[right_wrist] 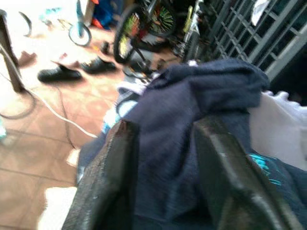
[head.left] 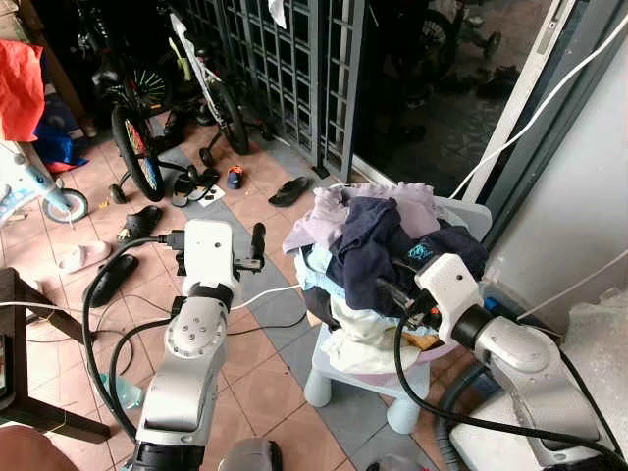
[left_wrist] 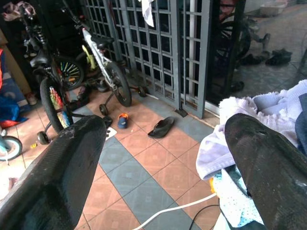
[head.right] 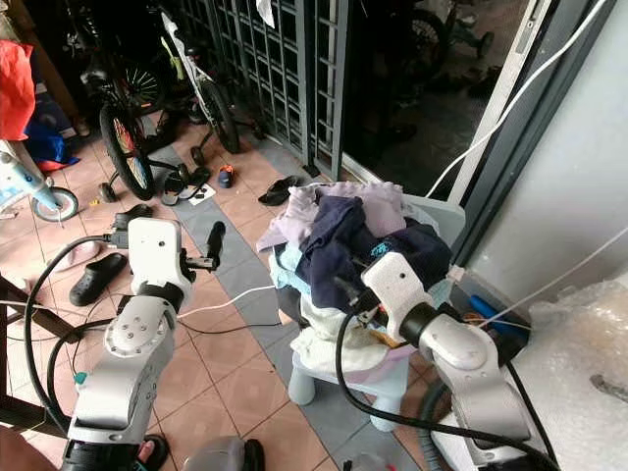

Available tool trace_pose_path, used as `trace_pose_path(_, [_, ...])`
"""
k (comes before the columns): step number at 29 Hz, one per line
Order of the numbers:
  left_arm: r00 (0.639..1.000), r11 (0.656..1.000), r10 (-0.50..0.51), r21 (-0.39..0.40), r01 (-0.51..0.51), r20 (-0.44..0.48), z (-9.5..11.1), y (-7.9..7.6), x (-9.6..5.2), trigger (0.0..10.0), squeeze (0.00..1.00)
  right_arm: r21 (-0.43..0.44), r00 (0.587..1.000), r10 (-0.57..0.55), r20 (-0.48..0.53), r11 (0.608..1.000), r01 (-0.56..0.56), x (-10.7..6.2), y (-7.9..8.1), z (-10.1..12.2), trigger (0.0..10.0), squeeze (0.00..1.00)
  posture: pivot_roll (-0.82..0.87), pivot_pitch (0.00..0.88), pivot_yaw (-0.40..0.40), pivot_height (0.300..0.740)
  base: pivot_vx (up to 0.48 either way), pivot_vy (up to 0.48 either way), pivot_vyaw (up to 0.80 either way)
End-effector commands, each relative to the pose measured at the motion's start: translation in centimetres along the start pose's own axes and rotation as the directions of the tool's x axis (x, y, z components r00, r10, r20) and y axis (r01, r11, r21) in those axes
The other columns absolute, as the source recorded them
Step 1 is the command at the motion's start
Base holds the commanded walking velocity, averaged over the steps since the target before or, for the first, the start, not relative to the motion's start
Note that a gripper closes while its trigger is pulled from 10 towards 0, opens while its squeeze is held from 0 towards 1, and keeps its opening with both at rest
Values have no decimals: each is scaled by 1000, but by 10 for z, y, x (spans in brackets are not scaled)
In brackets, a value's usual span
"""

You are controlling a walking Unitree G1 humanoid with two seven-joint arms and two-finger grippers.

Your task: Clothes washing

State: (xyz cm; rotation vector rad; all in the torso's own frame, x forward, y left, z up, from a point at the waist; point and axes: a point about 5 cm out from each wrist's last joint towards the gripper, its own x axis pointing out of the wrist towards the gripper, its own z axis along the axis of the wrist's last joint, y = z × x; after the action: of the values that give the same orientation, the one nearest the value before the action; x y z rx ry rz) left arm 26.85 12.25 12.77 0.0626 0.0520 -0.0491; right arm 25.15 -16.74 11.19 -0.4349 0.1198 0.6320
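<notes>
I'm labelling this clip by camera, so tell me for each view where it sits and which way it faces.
Left eye view: on the head, looking forward and down at the laundry pile on a white stool; both silver arms show.
Right eye view: the other eye, same scene slightly shifted.
Left wrist view: along the open left gripper toward the metal gate and bicycles.
Right wrist view: along the right gripper, fingers around a navy garment.
Shared: the left wrist and eye views both show the black slipper.
</notes>
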Motion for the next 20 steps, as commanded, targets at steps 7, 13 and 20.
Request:
trace_pose_path(7, [1000, 1000, 7, 8, -7, -16, -4, 2, -6, 10000, 0, -80, 998, -57, -27, 995, 55, 10, -6, 0, 10000, 1000, 15, 0, 57, 740, 0, 0, 0])
trace_pose_path(13, [999, 1000, -7, 21, 7, -38, -8, 5, -8, 10000, 0, -32, 979, -99, -180, 995, 95, 7, -8, -25, 10000, 1000, 18, 5, 70, 740, 0, 0, 0])
trace_pose_path(20, [997, 999, -23, 30, 25, -74, -16, 6, -15, 10000, 0, 19, 971, -105, -216, 994, 112, 7, -2, -34, 0, 1000, 28, 15, 71, 740, 0, 0, 0])
